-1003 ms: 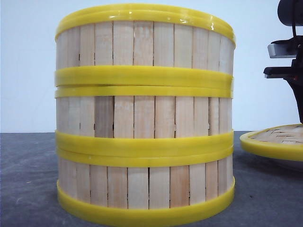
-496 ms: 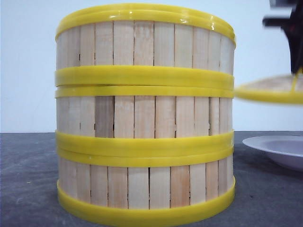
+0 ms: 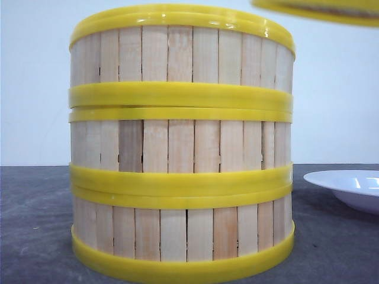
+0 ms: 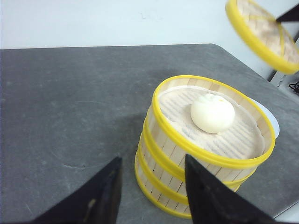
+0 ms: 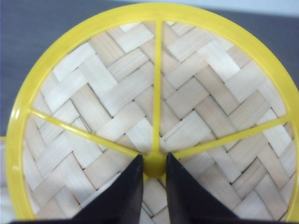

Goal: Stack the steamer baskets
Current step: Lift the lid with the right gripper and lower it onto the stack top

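Note:
Three steamer baskets [image 3: 180, 148] stand stacked in one column close to the front camera, pale slats between yellow rims. The same steamer baskets [image 4: 201, 149] show in the left wrist view, with a white bun [image 4: 212, 112] lying in the top one. My left gripper [image 4: 152, 170] is open up in the air, back from the stack, touching nothing. My right gripper [image 5: 154, 165] is shut on the yellow centre knob of the woven lid [image 5: 112, 93]. That lid [image 3: 320, 9] hangs in the air above and to the right of the stack, and the lid [image 4: 261, 32] looks tilted.
A white plate [image 3: 349, 186] sits on the dark grey table [image 3: 35, 219] to the right of the stack; in the left wrist view the plate [image 4: 271, 119] peeks out behind the baskets. The table's right edge [image 4: 275, 79] runs near the plate.
The right gripper has lifted the lid off the white plate, up to the top of the front view and leftward towards the stack. The stack has not moved.

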### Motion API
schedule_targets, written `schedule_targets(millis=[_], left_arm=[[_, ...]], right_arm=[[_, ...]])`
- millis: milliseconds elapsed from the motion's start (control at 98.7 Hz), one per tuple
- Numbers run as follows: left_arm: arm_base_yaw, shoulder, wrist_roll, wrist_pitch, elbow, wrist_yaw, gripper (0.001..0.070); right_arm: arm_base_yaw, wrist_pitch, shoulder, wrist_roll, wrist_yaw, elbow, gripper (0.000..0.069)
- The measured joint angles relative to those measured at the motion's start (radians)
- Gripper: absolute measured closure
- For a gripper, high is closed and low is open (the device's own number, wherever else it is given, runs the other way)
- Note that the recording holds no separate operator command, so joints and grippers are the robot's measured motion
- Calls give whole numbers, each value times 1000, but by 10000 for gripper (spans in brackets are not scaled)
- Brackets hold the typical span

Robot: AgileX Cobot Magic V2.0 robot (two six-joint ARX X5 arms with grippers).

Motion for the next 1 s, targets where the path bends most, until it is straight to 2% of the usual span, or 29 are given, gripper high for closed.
schedule_targets(millis=[111, 557, 820, 1003], left_arm=[[0, 0, 0, 0, 0, 0, 470], [0, 0, 0, 0, 0, 5, 470], [0, 0, 0, 0, 0, 5, 470], [0, 0, 0, 0, 0, 5, 470]], right_arm=[[68, -15, -3, 0, -48, 32, 636], [369, -47, 68, -1, -42, 31, 637], [505, -73, 141, -16, 57, 31, 637], [552, -73, 169, -20, 64, 31, 637]])
